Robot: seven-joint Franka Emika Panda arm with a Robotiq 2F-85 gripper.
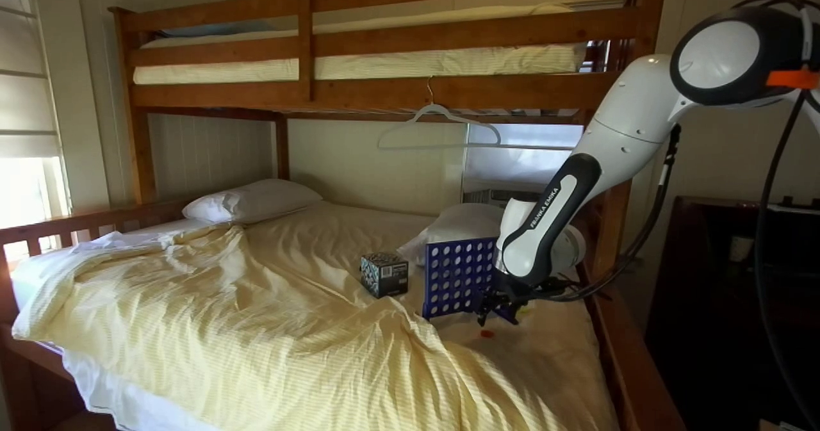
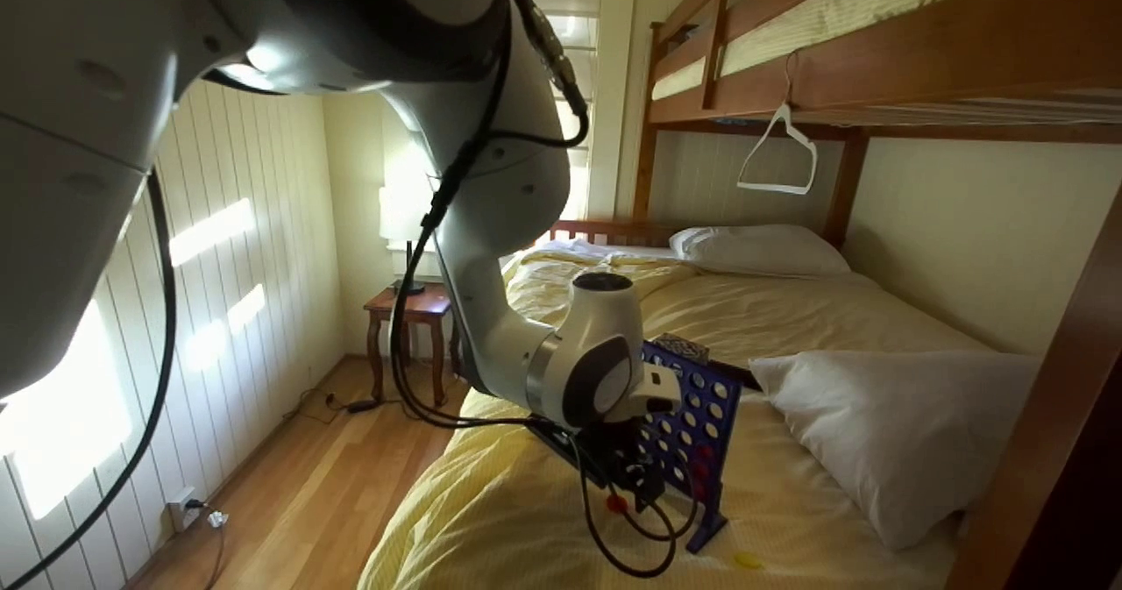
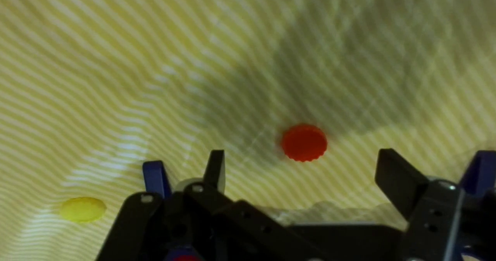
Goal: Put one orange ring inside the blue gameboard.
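"Plainly, the wrist view is the clearest of the three: jaws spread wide, with hold of nothing; the red-orange disc (image 3: 304, 142) flat on the striped bedspread (image 3: 97, 59), about midway between the jaws and touching neither."

"Do the jaws meet the bedspread?"

"No, they are above it. In both exterior views the disc is a small patch close by the jaws, whose outline there is lost among dark cables (image 2: 444, 197) and shadow."

"And the blue gameboard (image 1: 459, 274)?"

"Upright on the bedspread, just beside the jaws, with the disc lying outside it. One end is covered by the Panda arm (image 1: 551, 219), which itself runs out of frame in both exterior views. In the wrist view only small blue parts (image 3: 155, 175) show: the left one partly behind the jaws, the right one cut off at the border."

"What of the reddish shapes (image 2: 702, 458) in its holes?"

"Visible in an exterior view, toward a lower corner; too dim to count. There, too, the patterned box (image 2: 682, 347) shows only its top above the gameboard. A yellow disc (image 3: 82, 210), lower left in the wrist view, lies well apart from the red-orange disc."
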